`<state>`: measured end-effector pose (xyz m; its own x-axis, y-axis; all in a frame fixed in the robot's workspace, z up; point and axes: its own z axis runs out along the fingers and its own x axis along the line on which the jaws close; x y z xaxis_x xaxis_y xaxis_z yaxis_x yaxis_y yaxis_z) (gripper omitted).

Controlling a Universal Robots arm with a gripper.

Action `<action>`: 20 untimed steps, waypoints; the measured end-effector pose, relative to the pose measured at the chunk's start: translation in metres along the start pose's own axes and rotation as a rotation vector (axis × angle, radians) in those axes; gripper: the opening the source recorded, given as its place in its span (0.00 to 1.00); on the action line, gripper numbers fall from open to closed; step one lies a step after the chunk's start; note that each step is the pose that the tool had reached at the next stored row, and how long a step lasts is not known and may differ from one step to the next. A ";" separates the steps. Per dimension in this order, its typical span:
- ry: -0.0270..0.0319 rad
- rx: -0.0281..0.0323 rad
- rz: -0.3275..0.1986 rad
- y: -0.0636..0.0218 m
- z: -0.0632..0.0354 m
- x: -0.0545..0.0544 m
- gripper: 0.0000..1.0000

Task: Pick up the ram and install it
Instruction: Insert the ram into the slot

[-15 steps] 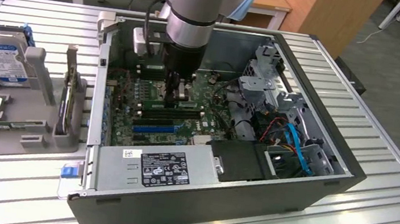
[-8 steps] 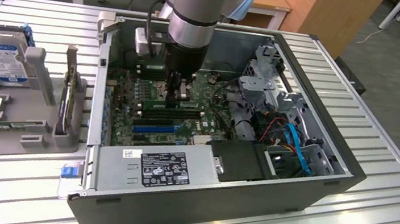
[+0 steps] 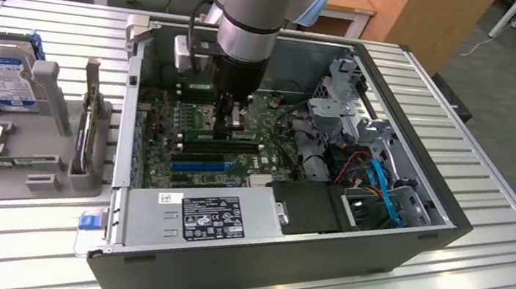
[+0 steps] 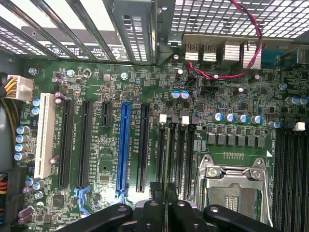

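Pincer [image 4: 164, 193] jaws are set narrow, apparently closed on the ram [image 3: 229, 139], which is stood among the memory slots [image 4: 189, 154], at 1 o'clock of the blue slot [image 3: 201, 165] in the exterior view. Pick-up is judged done; full seating is not confirmed.

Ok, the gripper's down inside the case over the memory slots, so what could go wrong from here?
1. The gripper sits low over the ram at the memory slots; if the stick is off line with its slot, pressing could flex it or the motherboard.
2. The uncovered CPU socket lies right beside those slots; a sideways slip might strike it.
3. I cannot tell whether the white slot latches are open; closed ones could block seating.
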<state>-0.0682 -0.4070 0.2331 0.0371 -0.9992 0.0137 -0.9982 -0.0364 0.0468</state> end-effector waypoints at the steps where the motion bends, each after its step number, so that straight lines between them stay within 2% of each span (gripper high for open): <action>1: -0.0001 0.0000 0.000 0.0000 0.0000 0.000 0.13; 12: 0.0001 0.0000 0.000 0.0001 0.0009 0.002 0.13; 20: 0.0002 0.0002 0.000 -0.0001 0.0063 0.002 0.13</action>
<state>-0.0683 -0.4086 0.2269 0.0371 -0.9992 0.0139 -0.9983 -0.0365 0.0465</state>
